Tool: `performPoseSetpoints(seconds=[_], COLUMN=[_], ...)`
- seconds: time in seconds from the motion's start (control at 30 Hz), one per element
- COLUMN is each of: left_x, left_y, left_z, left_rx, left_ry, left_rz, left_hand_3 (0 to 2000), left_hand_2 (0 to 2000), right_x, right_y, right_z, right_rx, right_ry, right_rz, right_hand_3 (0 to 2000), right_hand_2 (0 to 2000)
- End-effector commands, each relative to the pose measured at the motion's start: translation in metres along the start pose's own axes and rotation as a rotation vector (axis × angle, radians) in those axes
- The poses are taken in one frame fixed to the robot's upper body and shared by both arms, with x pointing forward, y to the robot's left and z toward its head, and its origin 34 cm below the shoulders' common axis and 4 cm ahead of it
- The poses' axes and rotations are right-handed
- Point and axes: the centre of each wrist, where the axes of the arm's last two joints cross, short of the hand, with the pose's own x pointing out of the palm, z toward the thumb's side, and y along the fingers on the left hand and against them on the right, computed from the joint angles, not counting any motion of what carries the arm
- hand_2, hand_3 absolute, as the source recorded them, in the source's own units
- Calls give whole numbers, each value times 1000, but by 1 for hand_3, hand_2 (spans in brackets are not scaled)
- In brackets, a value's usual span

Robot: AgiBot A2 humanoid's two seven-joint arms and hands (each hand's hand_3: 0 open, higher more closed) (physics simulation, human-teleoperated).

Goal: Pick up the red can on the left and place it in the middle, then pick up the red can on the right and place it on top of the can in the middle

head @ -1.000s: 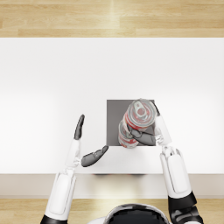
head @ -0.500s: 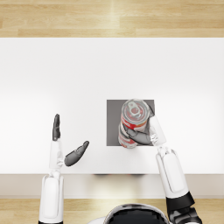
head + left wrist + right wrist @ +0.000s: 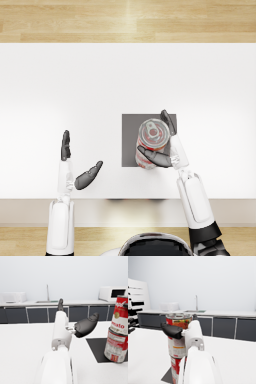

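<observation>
Item: upper red can (image 3: 154, 134), just released by my right hand (image 3: 167, 150), stacked on lower can (image 3: 115, 348) on dark mat (image 3: 131, 145); left hand (image 3: 75, 167) spread, empty; risk: off-centre release topples stack

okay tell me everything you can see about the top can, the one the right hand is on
The top can is a red and white tomato soup tin with a silver ringed lid. It stands upright on the lower can, which sits on the dark square mat at the middle of the white table. The right hand is opening beside its upper part, with fingers straightened along its right side. The left hand is well clear.
</observation>
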Motion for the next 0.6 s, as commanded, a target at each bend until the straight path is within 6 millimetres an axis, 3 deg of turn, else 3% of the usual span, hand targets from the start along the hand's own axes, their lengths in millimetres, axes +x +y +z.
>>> performPoseSetpoints(seconds=[0.03, 0.1, 0.13, 0.17, 0.33, 0.37, 0.43, 0.47, 0.6], left_x=[2, 5, 6, 7, 14, 15, 17, 16, 8], left_y=[2, 4, 5, 5, 10, 11, 12, 15, 21], left_z=[3, 5, 8, 8, 19, 24, 34, 41, 59], left_rx=[14, 23, 36, 40, 87, 108, 151, 180, 260], left_ry=[-3, -9, -11, -13, -26, -28, -31, -29, -16], left_rz=[-6, -14, -16, -19, -38, -40, -46, -41, -13], left_hand_3=[0, 0, 0, 0, 0, 0, 0, 0, 0], left_hand_2=[0, 0, 0, 0, 0, 0, 0, 0, 0], right_x=[2, 2, 1, 0, -7, -4, -5, -25, -51], right_y=[3, 6, 8, 10, 18, 14, 16, 34, 46], right_z=[24, 38, 46, 52, 82, 63, 70, 105, 111], right_rx=[-92, -147, -167, -199, -319, -245, -274, -431, -474], right_ry=[-4, -11, 79, 5, 11, 4, 6, -11, -22], right_rz=[4, -3, 29, -5, -35, -24, -31, -112, -216], right_hand_3=[0, 0, 0, 0, 0, 0, 0, 0, 0], right_hand_2=[0, 0, 0, 0, 0, 0, 0, 0, 0])
